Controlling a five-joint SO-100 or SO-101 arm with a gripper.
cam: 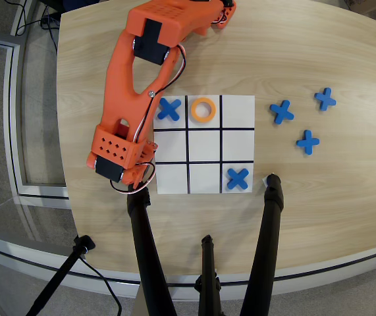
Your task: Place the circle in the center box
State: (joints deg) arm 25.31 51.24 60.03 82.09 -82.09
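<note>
- The flat orange ring lies in the top-middle cell of the white nine-cell board.
- The middle white square holds nothing.
- Blue X-shaped crosses sit in the top-left and bottom-right cells.
- The orange arm's gripper hangs at the board's left edge; whether its jaws are open cannot be told.
</note>
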